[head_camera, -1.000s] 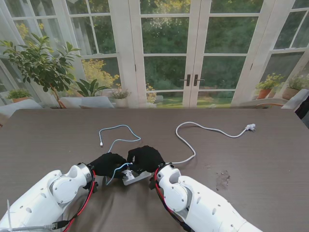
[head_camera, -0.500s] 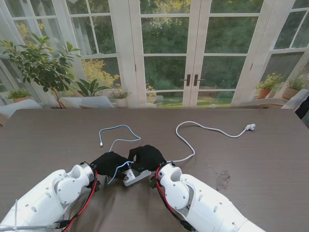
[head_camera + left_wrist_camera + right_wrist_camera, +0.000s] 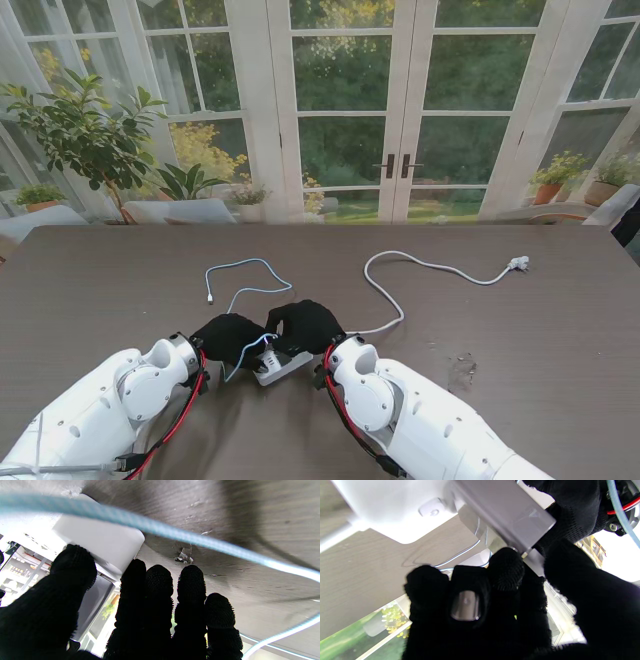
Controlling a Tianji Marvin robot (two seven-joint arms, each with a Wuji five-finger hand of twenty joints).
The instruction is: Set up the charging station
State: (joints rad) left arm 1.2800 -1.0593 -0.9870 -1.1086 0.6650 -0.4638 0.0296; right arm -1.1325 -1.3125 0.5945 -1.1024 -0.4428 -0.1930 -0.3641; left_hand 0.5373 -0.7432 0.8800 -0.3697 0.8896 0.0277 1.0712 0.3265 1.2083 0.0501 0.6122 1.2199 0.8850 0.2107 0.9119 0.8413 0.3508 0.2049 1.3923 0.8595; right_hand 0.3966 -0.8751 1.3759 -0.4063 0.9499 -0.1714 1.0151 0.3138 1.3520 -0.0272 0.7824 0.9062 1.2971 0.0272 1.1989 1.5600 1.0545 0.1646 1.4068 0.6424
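My right robot hand holds the blue cable's plug at the charger and my left robot hand (image 3: 228, 338) holds the white power strip, its long axis running 8-to-2, the blue cable (image 3: 243, 277) trailing toward 12.

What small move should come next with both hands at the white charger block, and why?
Probably a short push by the right hand to seat the blue cable in the white charger block, while the left hand steadies the power strip. Both gloved hands crowd the block; whether the plug is seated is hidden.
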